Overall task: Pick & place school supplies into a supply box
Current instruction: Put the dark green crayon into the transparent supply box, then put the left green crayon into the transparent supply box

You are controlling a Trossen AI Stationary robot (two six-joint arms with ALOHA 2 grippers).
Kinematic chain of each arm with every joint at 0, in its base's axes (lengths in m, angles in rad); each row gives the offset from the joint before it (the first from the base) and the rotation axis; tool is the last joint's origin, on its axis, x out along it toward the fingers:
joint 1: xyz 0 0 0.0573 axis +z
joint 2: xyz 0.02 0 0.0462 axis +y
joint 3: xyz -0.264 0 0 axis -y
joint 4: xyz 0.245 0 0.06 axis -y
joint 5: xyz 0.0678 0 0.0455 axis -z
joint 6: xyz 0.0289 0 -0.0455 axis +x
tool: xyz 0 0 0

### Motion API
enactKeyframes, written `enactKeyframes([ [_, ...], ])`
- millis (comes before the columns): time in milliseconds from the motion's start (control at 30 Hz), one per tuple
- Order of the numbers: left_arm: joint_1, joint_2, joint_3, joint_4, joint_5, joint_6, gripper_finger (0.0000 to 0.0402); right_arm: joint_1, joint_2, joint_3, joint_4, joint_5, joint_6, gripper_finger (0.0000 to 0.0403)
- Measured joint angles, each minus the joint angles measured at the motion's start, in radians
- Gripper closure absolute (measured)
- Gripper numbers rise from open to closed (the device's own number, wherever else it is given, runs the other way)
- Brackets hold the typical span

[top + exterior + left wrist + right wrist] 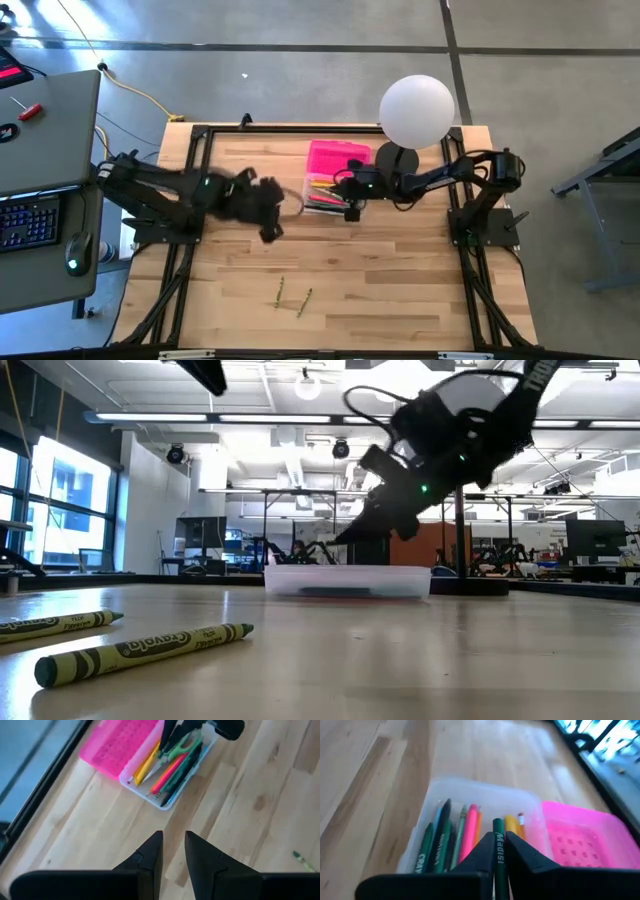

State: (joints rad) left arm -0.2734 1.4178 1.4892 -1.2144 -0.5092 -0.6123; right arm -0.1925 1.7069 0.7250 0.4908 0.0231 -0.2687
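The clear supply box [322, 193] sits on the table's far middle, its pink lid [335, 160] lying open behind it. Inside lie pens, pencils and green-handled scissors [177, 750]. My right gripper [498, 842] hovers over the box [470, 800], shut on a dark green pencil [498, 827]. My left gripper [173, 845] hangs over bare wood to the left of the box, slightly open and empty. Two olive crayons [292, 295] lie flat near the table's near edge, large in the low view [140, 650]. My right gripper pinches the dark green pencil between its two fingers, on the lettered shaft [498, 854] short of its far end. The fingers lie along the pencil, slanting down from the table's right. The pencil is lifted clear, its end pointing into the box among the other pens.
A white globe lamp [416, 110] on a dark base stands just right of the box, beside my right arm. A black frame [200, 130] runs round the table. Open wood lies between the box and the two crayons.
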Motion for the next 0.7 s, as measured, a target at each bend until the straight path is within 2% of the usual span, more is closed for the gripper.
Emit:
enactKeyframes([
  [167,-0.202,0.000,-0.094,-0.005,-0.227,-0.349,0.0289,-0.005,0.000,-0.093,0.188,0.005,-0.009,0.0364],
  [267,-0.305,0.000,-0.200,0.038,-0.348,-0.596,0.0289,-0.004,-0.001,-0.102,0.187,0.030,-0.003,0.0362],
  [367,-0.372,0.000,-0.328,0.136,-0.405,-0.797,0.0289,-0.004,0.000,-0.103,0.170,0.103,0.028,0.0366],
  [500,-0.407,0.006,-0.515,0.415,-0.378,-0.957,0.0289,-0.004,0.000,-0.103,0.185,0.119,0.074,0.0376],
  [700,-0.408,0.085,-0.707,0.913,-0.182,-0.908,0.0289,-0.003,0.000,-0.102,0.188,0.041,0.161,0.0384],
])
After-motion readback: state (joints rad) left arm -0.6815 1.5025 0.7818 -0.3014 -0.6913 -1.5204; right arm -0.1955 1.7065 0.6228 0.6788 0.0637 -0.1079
